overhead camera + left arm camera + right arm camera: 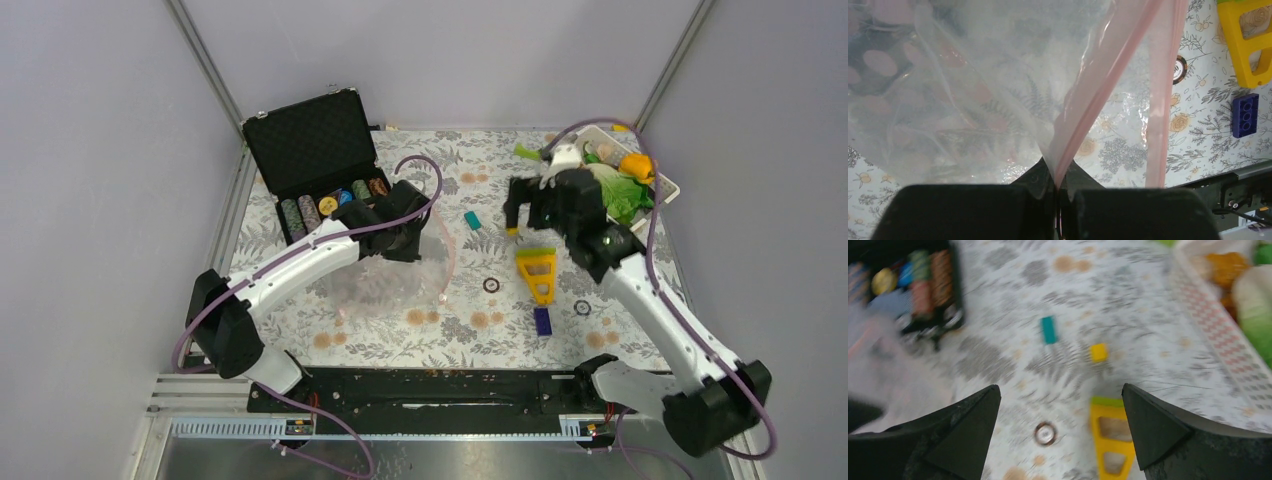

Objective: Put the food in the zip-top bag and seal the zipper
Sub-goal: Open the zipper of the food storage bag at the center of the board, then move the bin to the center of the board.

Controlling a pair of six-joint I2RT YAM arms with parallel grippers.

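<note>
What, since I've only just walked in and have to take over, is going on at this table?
The left pincer is shut on the thin pink zipper strip of the clear floppy plastic bag with pale pink dots, holding its mouth edge up. The right pincer hangs open and empty over the flower-patterned table, beside the white lattice plastic basket. The small plastic toy foods lie in that basket; none shows clearly inside the bag.
</note>
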